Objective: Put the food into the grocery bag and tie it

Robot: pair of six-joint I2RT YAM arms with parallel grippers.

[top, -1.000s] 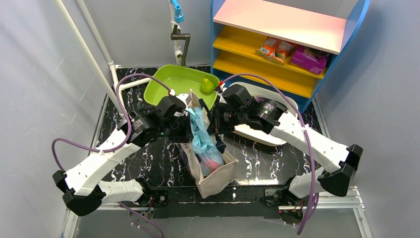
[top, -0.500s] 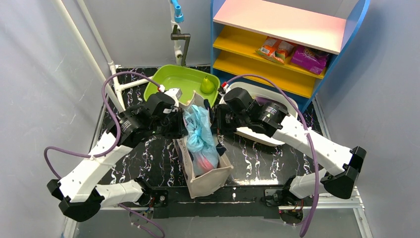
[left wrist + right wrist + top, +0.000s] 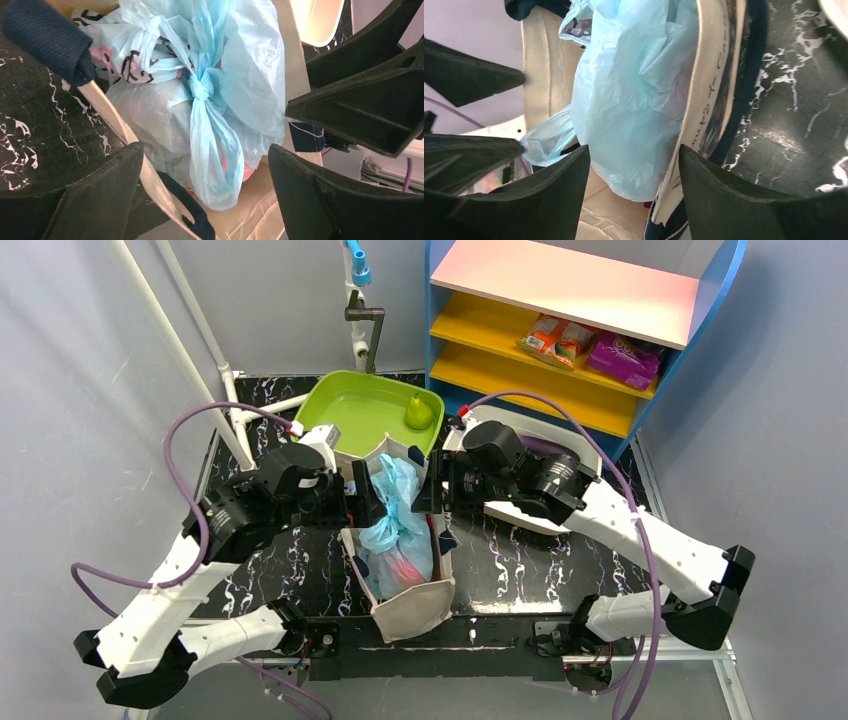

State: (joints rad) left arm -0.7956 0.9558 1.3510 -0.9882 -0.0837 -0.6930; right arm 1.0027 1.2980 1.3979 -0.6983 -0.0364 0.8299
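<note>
Left pincer (image 3: 206, 147), right pincer (image 3: 633, 150) newly wide beside one tied grocery bag (image 3: 400, 518)

Light-blue grocery bag (image 3: 250, 75), beige tote (image 3: 415, 605)

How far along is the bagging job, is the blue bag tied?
Done: the grocery bag has a knot in its handles, red food showing through, and sits in the canvas tote. In hand: nothing; left pincer and right pincer are open. Left: apparently nothing.
</note>
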